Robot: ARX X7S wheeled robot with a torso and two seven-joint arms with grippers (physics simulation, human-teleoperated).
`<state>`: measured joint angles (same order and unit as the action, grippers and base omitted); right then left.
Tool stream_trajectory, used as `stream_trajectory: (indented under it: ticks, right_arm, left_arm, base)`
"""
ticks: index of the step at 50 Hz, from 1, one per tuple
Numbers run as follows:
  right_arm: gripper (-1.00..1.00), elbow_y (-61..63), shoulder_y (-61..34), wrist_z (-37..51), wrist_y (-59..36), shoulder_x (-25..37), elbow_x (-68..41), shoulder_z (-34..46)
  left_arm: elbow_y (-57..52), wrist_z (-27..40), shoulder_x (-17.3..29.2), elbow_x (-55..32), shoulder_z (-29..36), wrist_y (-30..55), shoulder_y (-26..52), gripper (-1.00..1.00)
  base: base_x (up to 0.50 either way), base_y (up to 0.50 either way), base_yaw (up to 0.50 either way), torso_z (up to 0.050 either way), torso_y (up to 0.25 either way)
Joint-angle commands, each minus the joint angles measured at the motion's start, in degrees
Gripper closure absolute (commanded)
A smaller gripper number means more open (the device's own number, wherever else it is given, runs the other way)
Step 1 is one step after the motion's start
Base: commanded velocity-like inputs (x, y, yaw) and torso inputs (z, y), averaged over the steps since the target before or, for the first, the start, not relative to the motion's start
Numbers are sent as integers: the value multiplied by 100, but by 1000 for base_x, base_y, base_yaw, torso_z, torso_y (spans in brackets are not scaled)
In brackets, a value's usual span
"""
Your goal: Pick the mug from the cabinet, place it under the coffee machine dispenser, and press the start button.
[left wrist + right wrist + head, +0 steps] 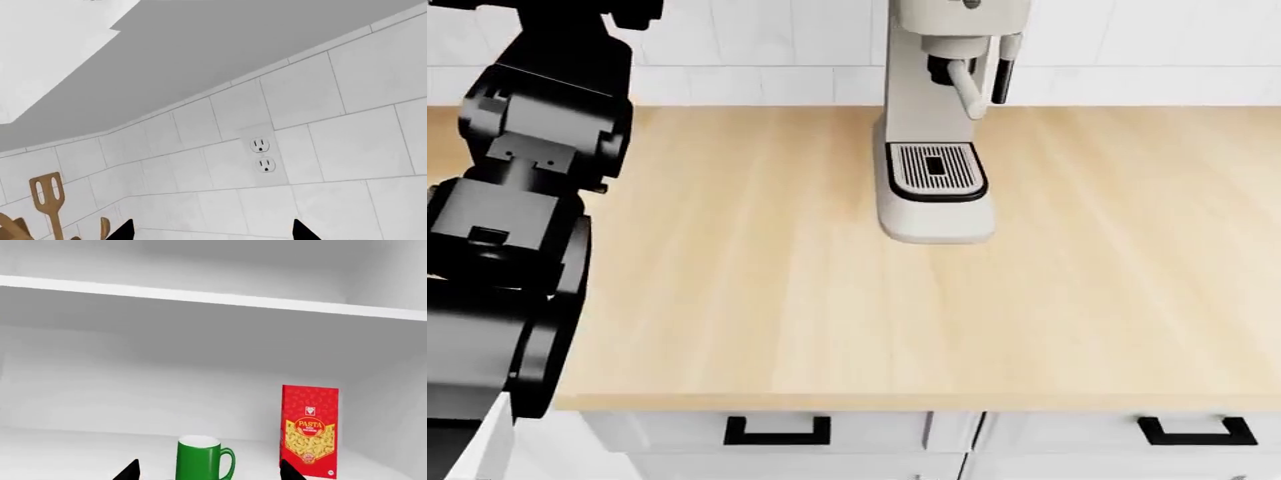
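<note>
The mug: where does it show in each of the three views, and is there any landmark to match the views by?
Head view: not in it; only the counter and the coffee machine show.
Left wrist view: not in it; tiled wall with an outlet.
Right wrist view: the mug stands upright on the cabinet shelf between the right gripper fingertips, a pasta box beside it.
Shared landmark: only the white tiled wall, in the head and left wrist views.

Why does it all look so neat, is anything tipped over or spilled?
Nothing stands out. The mug stands upright on the cabinet shelf, apart from the upright pasta box. The coffee machine stands straight on the counter, its drip tray bare, with no spill in view.
</note>
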<state>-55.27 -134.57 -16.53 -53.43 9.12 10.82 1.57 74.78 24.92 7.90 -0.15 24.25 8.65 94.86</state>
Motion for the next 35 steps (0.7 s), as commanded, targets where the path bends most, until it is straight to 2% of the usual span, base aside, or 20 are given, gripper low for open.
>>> stream_trajectory:
  ticks: [1, 4, 30, 35]
  right_arm:
    - [-100, -181, -42, 16, 71, -10, 52, -7]
    - [-100, -187, -42, 54, 46, -14, 42, -28]
    - [-100, -398, -41, 207, 61, 34, -403, -73]
    - [-100, -622, -40, 355, 3, 39, -460, -163]
  left_arm:
    - [20, 18, 20, 11, -1, -1, 21, -100]
    - [20, 24, 28, 14, 2, 0, 23, -100]
    - [20, 20, 34, 12, 17, -30, 92, -100]
    - [20, 21, 32, 7, 5, -38, 104, -100]
  base:
    - [0, 0, 0, 0, 0]
    - [113, 0, 0, 0, 0]
    - [500, 0, 0, 0, 0]
    - [0, 0, 0, 0, 6]
